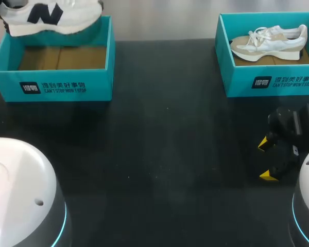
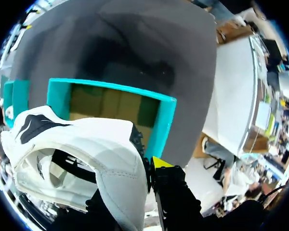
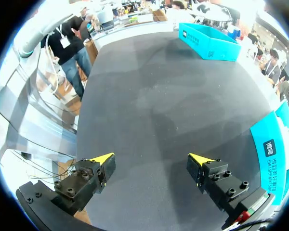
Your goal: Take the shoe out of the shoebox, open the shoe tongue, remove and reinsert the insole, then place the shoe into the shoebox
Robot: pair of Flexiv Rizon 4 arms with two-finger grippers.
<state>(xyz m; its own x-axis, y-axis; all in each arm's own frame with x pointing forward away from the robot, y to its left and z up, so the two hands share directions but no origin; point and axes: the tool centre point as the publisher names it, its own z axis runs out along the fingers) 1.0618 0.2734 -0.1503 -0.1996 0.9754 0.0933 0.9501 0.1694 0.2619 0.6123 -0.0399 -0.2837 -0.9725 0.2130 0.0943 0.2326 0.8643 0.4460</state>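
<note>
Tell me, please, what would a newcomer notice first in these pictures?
The white shoe hangs above the empty left box, held by its heel in the left gripper. A beige shoe lies in the right box. In front of that box, the right gripper hovers open over the table.

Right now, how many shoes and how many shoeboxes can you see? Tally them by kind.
Shoeboxes: 2 (left teal shoebox, right teal shoebox)
Shoes: 2 (white sneaker above the left one, beige-and-white sneaker inside the right one)
Total: 4
</note>
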